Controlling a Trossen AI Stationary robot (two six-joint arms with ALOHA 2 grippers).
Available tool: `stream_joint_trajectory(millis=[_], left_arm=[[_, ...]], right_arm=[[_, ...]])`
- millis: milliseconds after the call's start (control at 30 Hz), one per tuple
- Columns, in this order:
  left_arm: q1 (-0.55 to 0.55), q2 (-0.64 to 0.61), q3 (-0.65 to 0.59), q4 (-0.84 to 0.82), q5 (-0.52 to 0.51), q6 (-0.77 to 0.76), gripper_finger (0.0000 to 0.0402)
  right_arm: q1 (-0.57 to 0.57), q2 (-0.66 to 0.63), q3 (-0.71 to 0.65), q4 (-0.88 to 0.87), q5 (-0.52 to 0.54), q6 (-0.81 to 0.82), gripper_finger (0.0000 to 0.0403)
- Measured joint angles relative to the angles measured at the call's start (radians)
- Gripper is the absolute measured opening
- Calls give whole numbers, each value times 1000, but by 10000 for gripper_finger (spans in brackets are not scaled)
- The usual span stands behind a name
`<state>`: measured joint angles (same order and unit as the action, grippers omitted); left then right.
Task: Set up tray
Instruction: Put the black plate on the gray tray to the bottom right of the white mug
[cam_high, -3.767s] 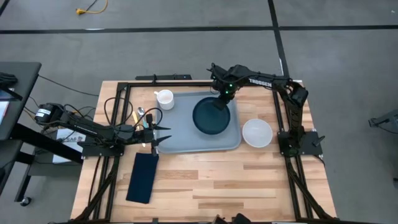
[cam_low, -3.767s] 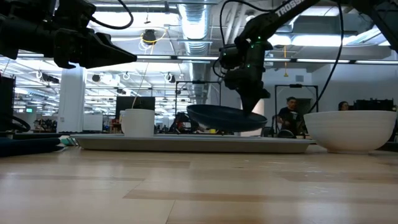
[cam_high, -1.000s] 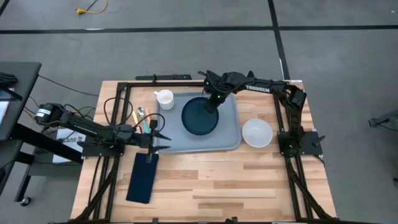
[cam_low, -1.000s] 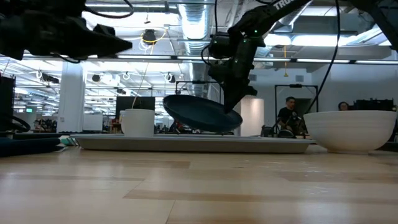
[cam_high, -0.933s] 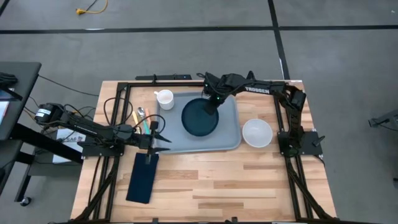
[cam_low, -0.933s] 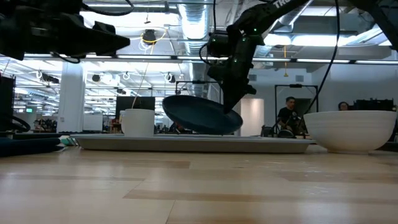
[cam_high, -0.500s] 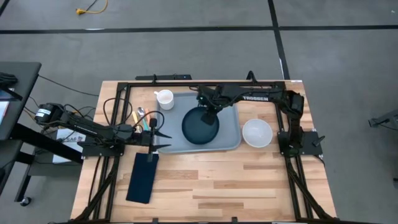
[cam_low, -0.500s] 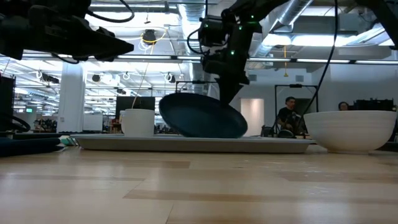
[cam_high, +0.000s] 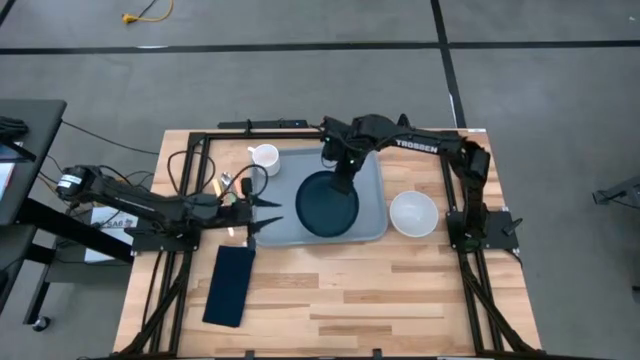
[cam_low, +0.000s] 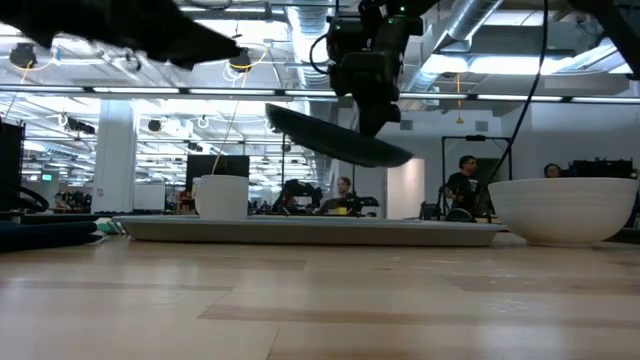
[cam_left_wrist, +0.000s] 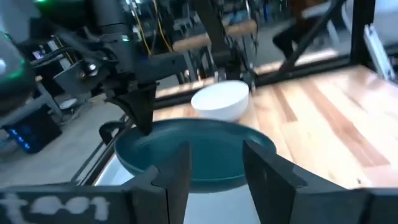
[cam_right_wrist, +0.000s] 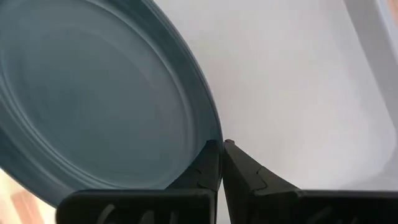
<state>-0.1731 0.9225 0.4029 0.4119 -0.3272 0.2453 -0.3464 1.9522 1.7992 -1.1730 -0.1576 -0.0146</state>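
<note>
Where the plate leaned on the tray half a second ago, it is now lifted clear.
Left gripper: fingers spread apart, empty, over the tray's left edge — nudged slightly toward the tray since then.
Napkin: dark, flat on the wood, below the left gripper in the high view.
Mug: white, just beside the tray's far left corner; unmoved.
Tray: grey-blue, flat on the table centre; its middle is hidden under the plate.
Plate: dark teal, tilted, raised off the tray in the low view.
Right gripper: clenched on the plate's rim — pads mostly hidden by it.
Bowl: white, right of the tray, apart.
Cutlery by the left gripper: a silver spoon and a light-handled utensil.
</note>
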Motion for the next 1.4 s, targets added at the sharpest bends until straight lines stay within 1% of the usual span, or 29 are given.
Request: stream_joint_trajectory(millis=[133, 300, 400, 467, 600, 767, 833, 1033, 1200, 1400], left_arm=[[0, 49, 161, -286, 18, 74, 135], [0, 166, 310, -525, 27, 188, 135], [0, 246, 368, -620, 31, 255, 139], [0, 294, 396, -641, 29, 306, 145], [-7, 381, 432, -648, -46, 387, 158], [-27, 451, 458, -641, -108, 501, 168], [-35, 462, 465, -632, -130, 530, 169], [-56, 468, 469, -599, -134, 593, 170], [-83, 468, 469, -562, -154, 654, 170], [-121, 468, 469, -526, -184, 731, 170]], right_arm=[[-19, 0, 23, -74, -1, -46, 2], [-24, 0, 27, -161, -2, -108, 3], [-24, 0, 27, -192, -19, -145, 3], [-18, 0, 27, -192, -45, -164, 3], [10, 0, 27, -193, -54, -196, 3], [52, 0, 27, -207, -55, -230, 4], [64, 0, 27, -209, -56, -232, 3], [106, 0, 27, -204, -55, -259, 3], [148, 0, 27, -162, -55, -283, 2], [172, 0, 27, -109, -55, -283, 1]])
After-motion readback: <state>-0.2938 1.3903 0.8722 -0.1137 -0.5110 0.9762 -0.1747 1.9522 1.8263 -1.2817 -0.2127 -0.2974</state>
